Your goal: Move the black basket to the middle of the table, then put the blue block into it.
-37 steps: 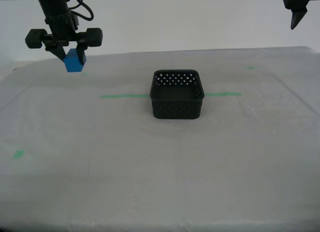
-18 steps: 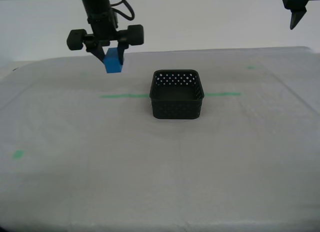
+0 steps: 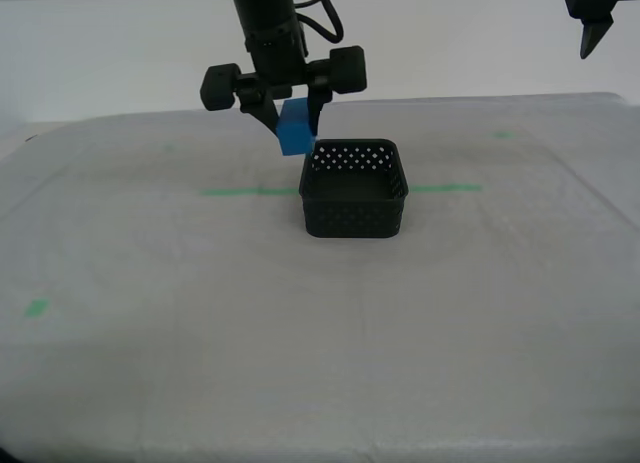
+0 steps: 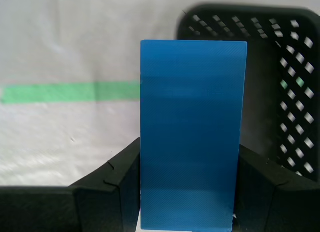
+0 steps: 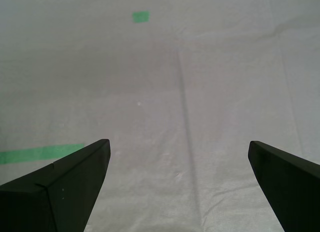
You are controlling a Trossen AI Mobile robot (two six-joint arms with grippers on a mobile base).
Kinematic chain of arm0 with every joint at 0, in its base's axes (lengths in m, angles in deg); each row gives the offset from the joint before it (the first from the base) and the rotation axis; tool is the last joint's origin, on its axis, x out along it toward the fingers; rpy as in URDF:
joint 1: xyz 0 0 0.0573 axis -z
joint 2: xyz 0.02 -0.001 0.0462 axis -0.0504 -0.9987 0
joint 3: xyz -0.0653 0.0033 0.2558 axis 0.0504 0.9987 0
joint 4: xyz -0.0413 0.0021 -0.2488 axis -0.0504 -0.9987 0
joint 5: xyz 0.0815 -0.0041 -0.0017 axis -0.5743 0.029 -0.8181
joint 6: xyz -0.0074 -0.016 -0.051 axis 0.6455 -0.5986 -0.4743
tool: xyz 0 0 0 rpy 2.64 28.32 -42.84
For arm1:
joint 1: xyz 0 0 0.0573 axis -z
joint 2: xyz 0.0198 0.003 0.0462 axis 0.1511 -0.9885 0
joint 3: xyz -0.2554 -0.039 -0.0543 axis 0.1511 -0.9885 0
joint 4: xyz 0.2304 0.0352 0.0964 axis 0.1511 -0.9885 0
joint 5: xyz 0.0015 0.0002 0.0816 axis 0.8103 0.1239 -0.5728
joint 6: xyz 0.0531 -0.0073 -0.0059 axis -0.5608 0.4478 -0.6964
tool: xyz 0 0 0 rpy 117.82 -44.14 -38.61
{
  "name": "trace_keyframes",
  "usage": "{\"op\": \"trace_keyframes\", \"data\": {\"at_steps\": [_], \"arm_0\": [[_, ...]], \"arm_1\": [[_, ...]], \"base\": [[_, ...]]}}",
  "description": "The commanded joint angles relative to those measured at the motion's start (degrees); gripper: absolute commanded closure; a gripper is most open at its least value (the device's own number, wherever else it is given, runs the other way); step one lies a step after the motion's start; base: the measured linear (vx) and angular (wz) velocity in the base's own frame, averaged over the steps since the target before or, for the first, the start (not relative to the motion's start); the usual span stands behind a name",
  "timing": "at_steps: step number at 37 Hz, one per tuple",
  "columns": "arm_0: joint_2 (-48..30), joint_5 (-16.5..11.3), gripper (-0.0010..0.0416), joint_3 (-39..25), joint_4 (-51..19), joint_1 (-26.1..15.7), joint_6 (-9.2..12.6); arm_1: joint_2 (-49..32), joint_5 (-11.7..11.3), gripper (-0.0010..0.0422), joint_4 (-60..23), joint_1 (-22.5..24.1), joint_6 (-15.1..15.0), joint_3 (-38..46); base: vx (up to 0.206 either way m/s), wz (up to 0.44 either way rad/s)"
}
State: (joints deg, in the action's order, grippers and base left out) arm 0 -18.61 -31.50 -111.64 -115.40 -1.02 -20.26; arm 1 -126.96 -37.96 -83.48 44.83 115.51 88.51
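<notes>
A small green mark is seen on the table near the exterior view's left edge. A long green line runs across the cover further back and is cut off from sight by the basket.

My second gripper is held above the table, just off the basket's far corner toward the exterior view's left. The block is clamped between its fingers and hangs clear of the cloth, tilted in the exterior view. In the second wrist view the block fills the gap between both pads, with the basket behind it on one side and the green line on the other. Block is not inside the basket; it is beside and above the rim.

The basket stands upright on the table, around the middle of the exterior view, on the green line. Nothing is seen inside it.

A second green mark is seen far back toward the exterior view's right.

My first gripper is parked high in the exterior view's top right corner, well apart from everything. In the first wrist view its fingers are spread wide, holding nothing, with bare cover, a green mark and a strip of green tape beneath.
</notes>
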Motion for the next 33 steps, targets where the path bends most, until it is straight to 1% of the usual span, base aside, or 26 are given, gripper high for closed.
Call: {"op": "trace_keyframes", "data": {"at_steps": [1,3,7,10,12,15,19,28,33], "arm_0": [[-0.04,0.11,0.0019,-0.02,0.00,-0.04,-0.04],[-0.04,0.11,0.0018,-0.02,-0.02,-0.04,-0.04],[-0.04,0.11,0.0018,-0.02,0.07,-0.04,-0.04],[-0.04,0.11,0.0019,-0.02,0.00,-0.04,-0.04],[-0.04,0.09,0.0018,-0.02,0.15,-0.04,-0.04],[-0.04,0.09,0.0019,-0.02,0.31,-0.04,-0.04],[-0.04,0.09,0.0019,-0.02,0.48,-0.04,-0.04],[-0.04,0.09,0.0019,-0.02,0.79,-0.04,-0.04],[-0.04,0.09,0.0019,-0.02,0.87,-0.04,-0.04]], "arm_1": [[-0.57,-0.04,0.0413,-0.13,1.49,1.44,0.20],[-0.94,-0.04,0.0413,-0.39,2.27,1.86,0.76],[-2.05,0.09,0.0413,-0.79,3.87,3.69,2.58],[-3.26,0.15,0.0413,-1.64,4.63,3.69,4.79],[-4.33,0.07,0.0413,-4.09,5.14,3.89,7.04],[-6.73,0.44,0.0413,-6.75,5.66,3.85,10.64],[-10.21,0.35,0.0412,-9.66,6.34,3.82,15.74],[-17.42,0.37,0.0412,-14.38,6.36,3.58,26.18],[-21.70,0.46,0.0412,-18.82,6.32,2.45,31.87]], "base": [[0.000,0.000],[0.000,0.000],[0.000,0.000],[0.000,0.000],[0.000,0.000],[0.000,0.000],[0.000,0.000],[0.000,0.000],[0.000,0.000]]}}
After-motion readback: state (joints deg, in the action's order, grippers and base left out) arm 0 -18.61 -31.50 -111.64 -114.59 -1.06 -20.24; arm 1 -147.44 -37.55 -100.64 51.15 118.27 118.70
